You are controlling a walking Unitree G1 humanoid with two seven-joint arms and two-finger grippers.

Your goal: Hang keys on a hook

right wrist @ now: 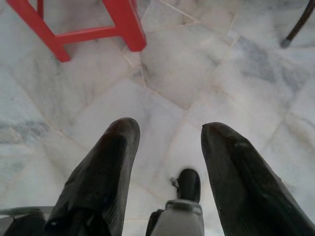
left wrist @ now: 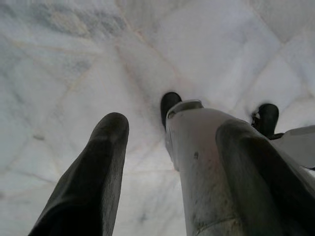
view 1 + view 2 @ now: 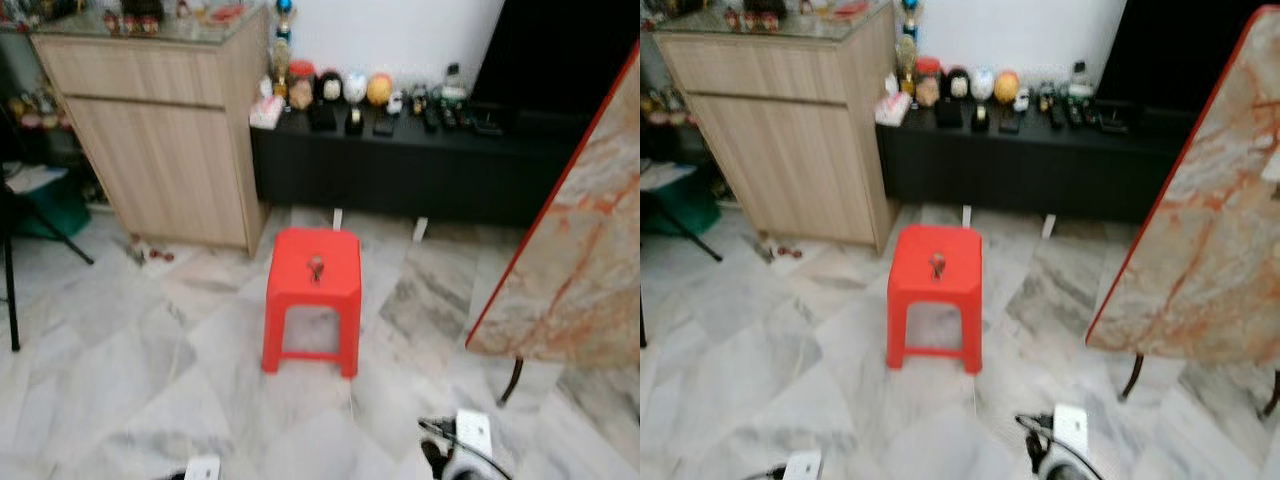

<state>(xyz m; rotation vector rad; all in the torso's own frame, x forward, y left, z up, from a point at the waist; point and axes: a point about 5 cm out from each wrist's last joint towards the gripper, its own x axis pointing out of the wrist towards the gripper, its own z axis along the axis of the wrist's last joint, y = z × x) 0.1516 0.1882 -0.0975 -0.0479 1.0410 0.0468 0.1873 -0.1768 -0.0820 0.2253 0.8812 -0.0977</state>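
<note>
Left gripper (image 2: 170, 162): fingers apart, holding nothing, hanging over the marble floor (image 2: 74, 64).
Right gripper (image 1: 170, 162): fingers spread, holding nothing, above the floor near the stool's legs.
Keys (image 3: 315, 268): lying on the seat of the red plastic stool (image 3: 312, 300), about its middle.
Stool: stands on the floor before a low black cabinet (image 3: 400, 170) lined with small figurines.
Wooden cabinet (image 3: 160, 140): on the robot's left of the stool.
Marble-patterned panel (image 3: 580, 260): leaning on the right.
</note>
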